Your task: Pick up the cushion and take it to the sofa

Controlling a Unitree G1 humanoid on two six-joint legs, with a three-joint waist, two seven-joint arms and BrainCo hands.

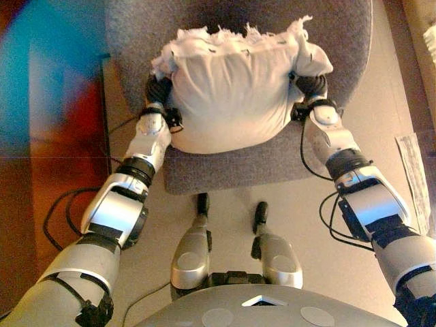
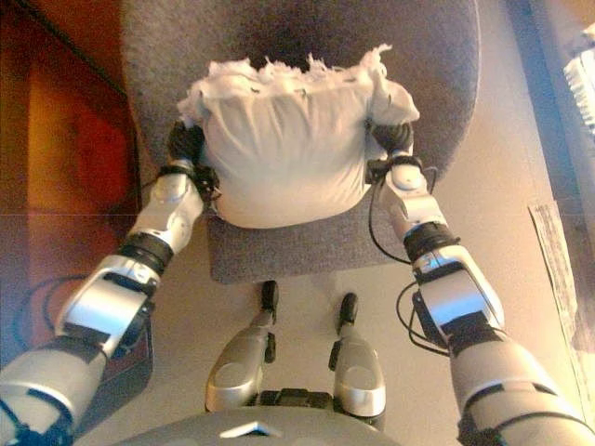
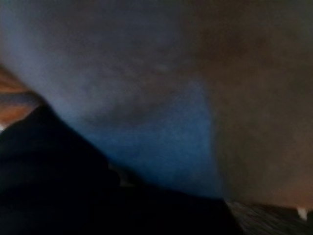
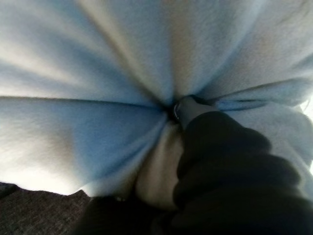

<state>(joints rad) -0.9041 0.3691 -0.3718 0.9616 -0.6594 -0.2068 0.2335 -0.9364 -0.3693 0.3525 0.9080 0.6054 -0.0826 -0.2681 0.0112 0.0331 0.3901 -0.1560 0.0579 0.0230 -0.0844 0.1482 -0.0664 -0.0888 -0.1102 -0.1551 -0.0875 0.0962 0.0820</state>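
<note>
White cushion point(image 1: 231, 95) on grey sofa seat point(image 1: 225, 170), left hand point(image 1: 158, 88) and right hand point(image 1: 310, 85) pressed against its sides, fingers hidden, grip unclear.

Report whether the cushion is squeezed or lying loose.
Squeezed: the cushion sits between the left hand and right hand, its fabric puckering into folds where the right hand presses in.

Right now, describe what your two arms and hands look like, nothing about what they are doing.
Both arms are silver-grey shells with black bands at the joints. Each wrist and hand back sits under a dark ribbed cover: the left hand and the right hand show mostly as those dark covers against the white cushion. Of the fingers, one silver tip shows in the right wrist view.
</note>
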